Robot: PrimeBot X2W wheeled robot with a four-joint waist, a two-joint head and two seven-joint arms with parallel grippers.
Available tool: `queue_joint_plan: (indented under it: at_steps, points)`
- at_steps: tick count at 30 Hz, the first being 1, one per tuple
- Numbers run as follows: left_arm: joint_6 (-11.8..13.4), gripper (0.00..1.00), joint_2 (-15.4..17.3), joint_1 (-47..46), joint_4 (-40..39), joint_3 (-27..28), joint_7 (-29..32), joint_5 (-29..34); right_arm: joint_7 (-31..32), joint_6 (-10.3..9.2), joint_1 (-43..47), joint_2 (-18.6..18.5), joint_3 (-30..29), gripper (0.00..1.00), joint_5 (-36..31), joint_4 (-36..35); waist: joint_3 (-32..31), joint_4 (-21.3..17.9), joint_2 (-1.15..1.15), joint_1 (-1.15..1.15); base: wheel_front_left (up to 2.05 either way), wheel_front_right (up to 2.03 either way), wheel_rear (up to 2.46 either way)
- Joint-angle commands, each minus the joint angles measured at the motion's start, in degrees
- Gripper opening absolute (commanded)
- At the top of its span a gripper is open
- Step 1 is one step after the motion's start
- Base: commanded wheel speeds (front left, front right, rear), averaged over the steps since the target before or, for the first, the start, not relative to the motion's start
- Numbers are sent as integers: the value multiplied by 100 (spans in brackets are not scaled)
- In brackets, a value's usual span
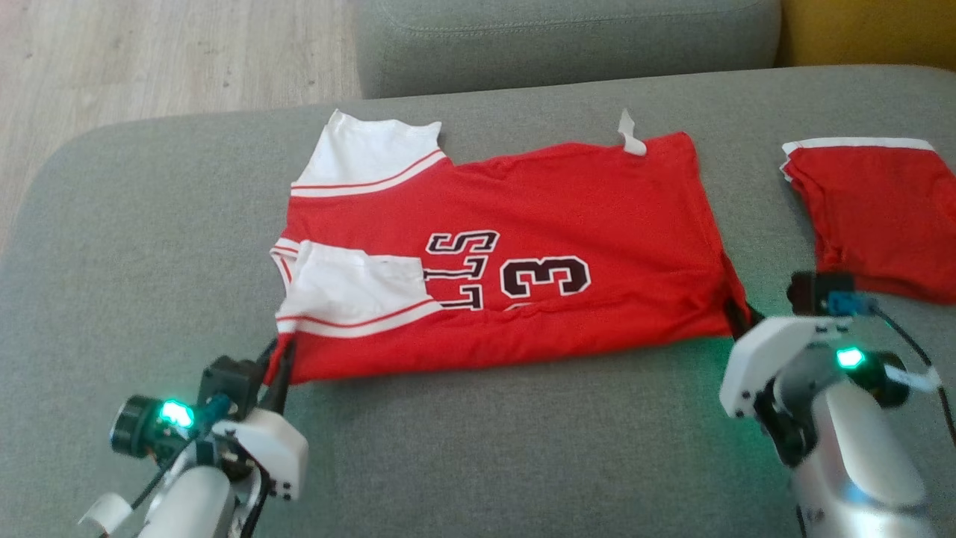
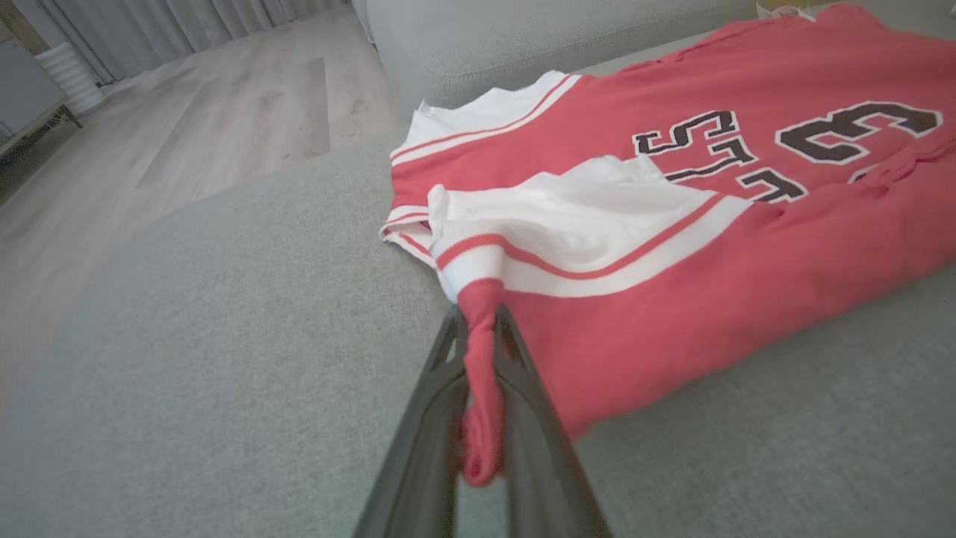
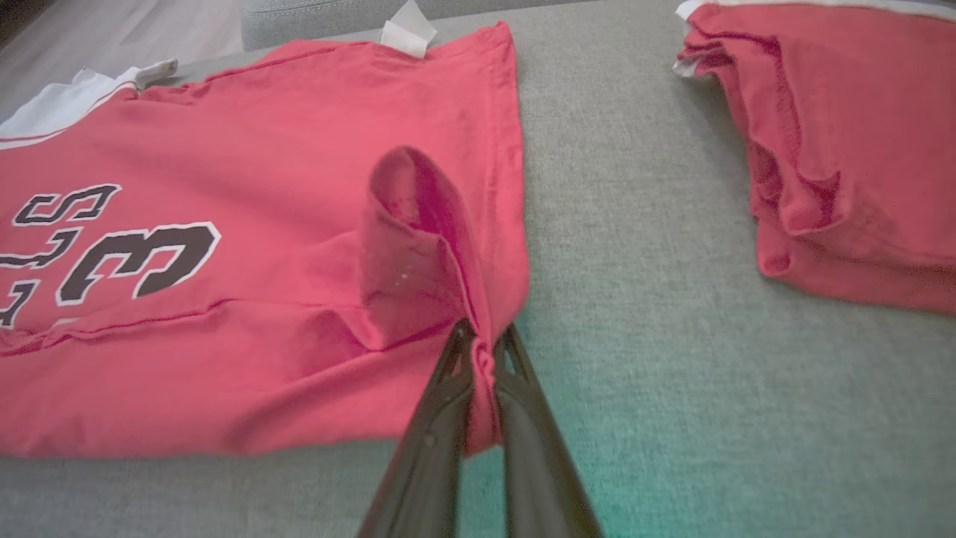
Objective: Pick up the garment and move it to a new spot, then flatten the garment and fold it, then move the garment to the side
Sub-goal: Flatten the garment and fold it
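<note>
While both arms hung over the near edge of the grey seat (image 1: 149, 261), the jersey (image 1: 523, 209) lay spread across its middle, collar end toward the left edge and hem toward the right. It was red with white sleeves. The far sleeve (image 1: 366, 153) lay flat near the far edge, and the near sleeve (image 1: 351, 288) was turned in over the chest. Black lettering and a "3" ran sideways across the cloth, and the near long side looked doubled over, its fold cutting across the bottom of the print.

The left gripper (image 1: 280, 359) had its jaws closed on the jersey's near left corner. A thin twist of red cloth was squeezed between the dark fingers just below the striped sleeve band. The right gripper (image 1: 739, 314) had its jaws clamped on the near right corner at the hem, and the pinched cloth stood up in a small hump just past the fingertips.

A white label (image 1: 631, 133) stuck up from the hem at the far right corner of the jersey. A second garment (image 1: 881, 217), red with a white band along its far side, sat well apart by the seat's right edge. Beyond the far edge stood a grey back cushion (image 1: 567, 37), with pale wooden floor (image 1: 149, 52) off to the left. Green lights glowed on both wrists, tinting the seat near the right arm.
</note>
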Motion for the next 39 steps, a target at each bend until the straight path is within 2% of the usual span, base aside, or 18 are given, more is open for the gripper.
queue_joint_plan:
  at_steps: [1,5,6,7,8,9,10,15,20,25,30,34,39]
  points:
    - [-14,0,221,-106,-267,195,77,-34,117,-5,38,-37,85,0,67,-448,-9,3,0,2,0,0,0]
    - [34,0,235,80,-546,138,287,-57,407,-5,533,-6,-39,0,27,-1259,25,-14,0,2,0,0,0]
    - [46,0,251,98,-592,108,329,-31,390,-5,610,6,-123,20,-27,-1437,44,-18,0,2,0,0,0]
    - [63,3,263,109,-631,87,357,-10,385,-5,682,21,-173,100,-56,-1577,60,-19,0,2,0,0,0]
    - [85,12,266,115,-662,81,374,-4,379,-5,744,37,-219,100,-47,-1693,76,-22,0,2,0,0,0]
    - [128,64,261,116,-693,97,366,-7,337,-5,789,49,-240,100,-45,-1813,91,-24,0,2,0,0,0]
    - [169,100,248,113,-714,121,348,-24,262,-5,826,59,-253,100,-30,-1927,107,-27,0,2,0,0,0]
    - [366,100,153,33,-766,247,111,-96,-433,-5,911,73,-190,100,382,-2354,192,-55,0,2,0,0,0]
    - [610,100,-23,-135,-932,428,-520,-157,-1331,-5,937,75,229,100,738,-2556,277,-120,0,2,0,0,0]
    - [664,100,-101,-404,-1133,528,-1131,-157,-2041,-5,857,75,503,100,884,-2570,423,-233,0,2,0,0,0]
    - [541,100,-58,-834,-1329,565,-1325,-103,-2411,-5,665,76,536,100,983,-2461,657,-377,0,2,0,0,0]
    - [320,100,117,-1328,-1263,530,-1288,-55,-2547,-5,476,76,576,100,1039,-2414,909,-531,0,2,0,0,0]
    - [-20,100,415,-1971,-1021,508,-966,-49,-2643,-5,293,76,583,100,1089,-2390,1205,-676,0,2,0,0,0]
